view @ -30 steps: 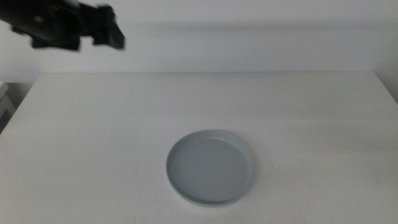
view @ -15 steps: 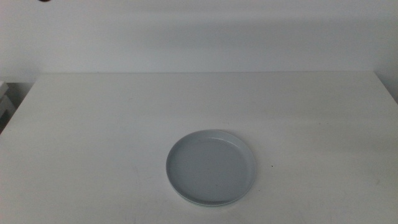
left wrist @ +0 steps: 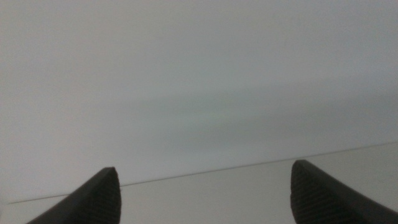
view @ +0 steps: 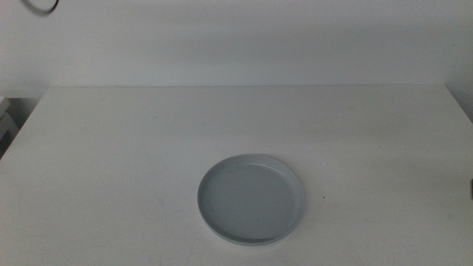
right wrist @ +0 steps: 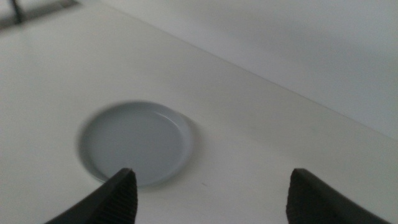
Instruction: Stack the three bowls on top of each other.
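Note:
A light grey-blue bowl [view: 251, 199] sits on the white table [view: 111, 148], near its front edge and about midway across. A paler rim of another dish shows under its near side; how many lie beneath I cannot tell. The right wrist view shows the same bowl [right wrist: 134, 143] ahead of my right gripper [right wrist: 211, 180], which hangs open and empty above the table, well apart from the bowl. My left gripper [left wrist: 205, 177] is open and empty too, raised and facing the wall, out of the middle view.
A thin dark loop [view: 44, 6] hangs at the upper left corner of the middle view. A dark sliver [view: 471, 188] shows at the right edge. The wall rises behind the table's far edge [view: 244, 86].
The left arm, at the upper left a second ago, has lifted out of the middle view, leaving only a dark loop. The bowl has not moved. A dark sliver has appeared at the right edge.

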